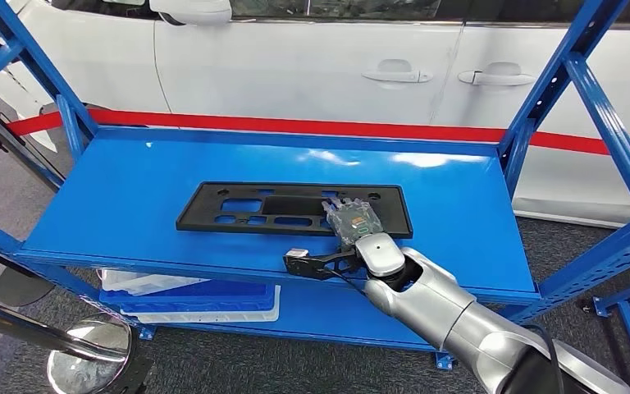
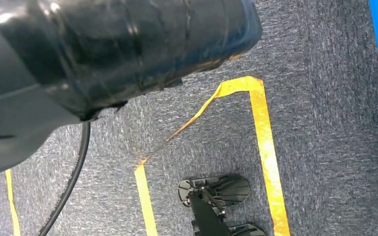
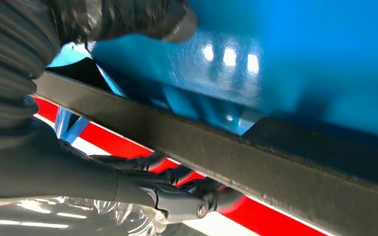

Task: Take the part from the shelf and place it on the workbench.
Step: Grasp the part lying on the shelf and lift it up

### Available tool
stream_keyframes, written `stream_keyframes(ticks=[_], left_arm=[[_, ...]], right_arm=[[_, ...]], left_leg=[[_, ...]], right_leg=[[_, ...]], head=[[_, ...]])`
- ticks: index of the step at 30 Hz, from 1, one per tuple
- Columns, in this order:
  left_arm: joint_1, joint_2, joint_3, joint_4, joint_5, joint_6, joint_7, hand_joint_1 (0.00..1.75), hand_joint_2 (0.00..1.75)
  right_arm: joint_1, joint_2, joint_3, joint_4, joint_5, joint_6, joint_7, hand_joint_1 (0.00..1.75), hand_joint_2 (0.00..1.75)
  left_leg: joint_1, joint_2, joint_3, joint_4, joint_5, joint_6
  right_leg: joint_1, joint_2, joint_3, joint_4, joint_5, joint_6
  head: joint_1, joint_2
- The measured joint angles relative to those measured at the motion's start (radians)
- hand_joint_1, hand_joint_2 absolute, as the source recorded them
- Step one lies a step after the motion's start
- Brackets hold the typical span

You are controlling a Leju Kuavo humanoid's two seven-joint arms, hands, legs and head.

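My right hand (image 1: 353, 223) lies palm down on the near right end of the part (image 1: 238, 207), fingers laid over its top, thumb (image 1: 302, 263) under the part. In the right wrist view the dark fingers (image 3: 177, 187) sit against one face of the part's frame bar (image 3: 256, 162) and the thumb (image 3: 128, 19) on the other; whether the hold is firm, I cannot tell. The part, a flat black rectangular plate with cut-outs, has its near edge raised off the blue shelf (image 1: 131, 197), long side running 9 to 3 o'clock. At 12 o'clock beyond the shelf stands a white car (image 1: 312, 66). Below is grey carpet (image 2: 325, 123) with yellow tape (image 2: 266, 147).
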Motion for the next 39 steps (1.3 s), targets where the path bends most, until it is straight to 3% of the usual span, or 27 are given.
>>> stream_keyframes(ticks=[17, 21, 30, 39], left_arm=[[-0.002, -0.009, 0.000, 0.000, 0.000, 0.003, -0.001, 0.00, 0.00], [-0.001, -0.009, 0.000, 0.000, 0.004, -0.021, -0.024, 0.00, 1.75], [0.002, -0.009, 0.000, 0.000, 0.032, -0.091, -0.062, 0.00, 1.75], [0.007, -0.008, 0.000, 0.000, 0.019, -0.005, -0.047, 0.00, 1.75]], right_arm=[[-0.013, 0.010, 0.000, 0.026, 0.010, -0.018, -0.001, 1.75, 1.75], [-0.009, 0.010, 0.000, 0.026, 0.016, -0.033, -0.006, 1.75, 1.75], [-0.007, 0.010, 0.000, 0.012, 0.055, -0.080, -0.015, 1.75, 1.75], [-0.011, -0.025, -0.033, -0.162, 0.147, -0.101, 0.049, 1.75, 1.75]], left_leg=[[0.000, 0.000, 0.004, 0.000, -0.001, -0.001], [0.000, 0.000, 0.004, 0.000, -0.001, -0.001], [0.000, 0.000, 0.004, 0.000, -0.001, -0.001], [0.000, 0.000, 0.002, 0.000, -0.001, -0.001]], right_leg=[[0.000, 0.000, 0.005, -0.002, 0.000, 0.000], [0.000, -0.001, 0.005, -0.002, 0.000, 0.000], [0.000, 0.000, 0.005, -0.002, 0.000, 0.000], [0.000, 0.000, 0.003, -0.002, 0.000, 0.000]], head=[[0.000, 0.000], [0.000, 0.000], [0.000, 0.000], [0.000, 0.000]])
